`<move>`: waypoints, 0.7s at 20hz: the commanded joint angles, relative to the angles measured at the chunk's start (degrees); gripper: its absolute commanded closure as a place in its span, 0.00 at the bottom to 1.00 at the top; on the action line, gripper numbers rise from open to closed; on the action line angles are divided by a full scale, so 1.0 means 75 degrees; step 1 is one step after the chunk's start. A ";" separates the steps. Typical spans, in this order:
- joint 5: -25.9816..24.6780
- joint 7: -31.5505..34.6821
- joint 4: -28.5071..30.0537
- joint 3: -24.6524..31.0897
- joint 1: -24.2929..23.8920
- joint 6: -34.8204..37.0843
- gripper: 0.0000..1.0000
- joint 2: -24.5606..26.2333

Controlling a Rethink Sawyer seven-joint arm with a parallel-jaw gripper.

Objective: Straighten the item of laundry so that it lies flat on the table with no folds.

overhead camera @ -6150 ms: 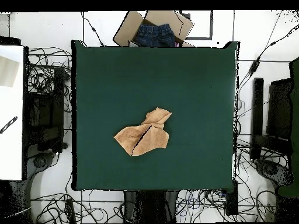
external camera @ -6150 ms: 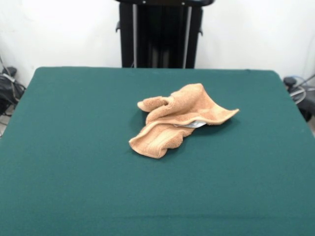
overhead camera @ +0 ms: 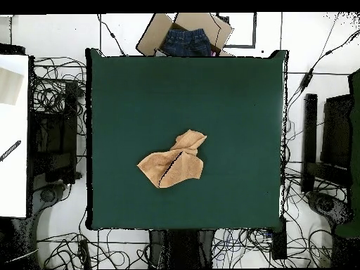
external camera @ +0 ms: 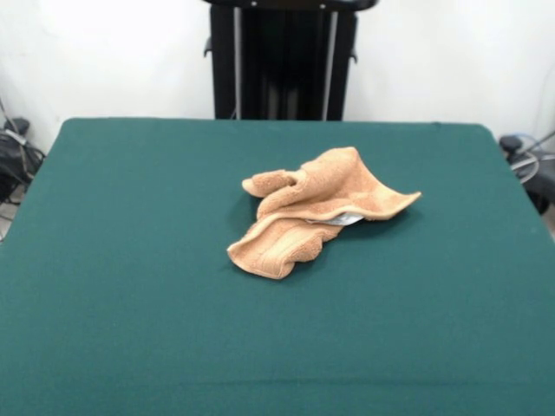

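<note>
The tan terry towel (external camera: 314, 208) lies crumpled near the middle of the dark green table (external camera: 130, 286). It is folded over itself with raised ridges, a woven band shows along its near edge, and a small white tag peeks out under a fold on the right. In the overhead view the towel (overhead camera: 174, 162) sits slightly left of the table's (overhead camera: 232, 98) centre, bunched into an irregular shape. The gripper and the arm do not show in either view; only the black pedestal (external camera: 282, 61) stands at the table's far side.
A cardboard box holding blue denim (overhead camera: 187, 39) sits on the floor beyond the table's far edge in the overhead view. Cables and equipment (overhead camera: 53, 133) lie on the floor around the table. A white surface (overhead camera: 13, 133) stands at the left.
</note>
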 commanded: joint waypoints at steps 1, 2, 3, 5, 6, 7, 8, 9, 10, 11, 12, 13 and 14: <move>0.1392 0.1297 0.2296 0.0520 -0.0749 0.1718 0.00 0.0310; 0.1425 0.1249 0.2263 0.0475 -0.0762 0.1685 0.00 0.0393; 0.1448 0.1197 0.2241 0.0452 -0.0801 0.1690 0.00 0.0442; 0.1505 0.1161 0.2211 0.0425 -0.0826 0.1638 0.00 0.0537; 0.1526 0.1123 0.2191 0.0417 -0.0832 0.1602 0.00 0.0604; 0.1525 0.1065 0.2140 0.0412 -0.0772 0.1543 0.00 0.0664; 0.1543 0.0980 0.2043 0.0301 -0.0616 0.1467 0.00 0.0814; 0.1556 0.0870 0.1908 0.0089 -0.0356 0.1393 0.00 0.1008; 0.1574 0.0756 0.1729 -0.0202 -0.0019 0.1358 0.00 0.1249; 0.1557 0.0647 0.1535 -0.0516 0.0329 0.1346 0.00 0.1493; 0.1541 0.0583 0.1401 -0.0709 0.0609 0.1287 0.00 0.1597; 0.1530 0.0516 0.1219 -0.0970 0.0988 0.1235 0.00 0.1707; 0.1518 0.0448 0.1037 -0.1230 0.1366 0.1182 0.00 0.1817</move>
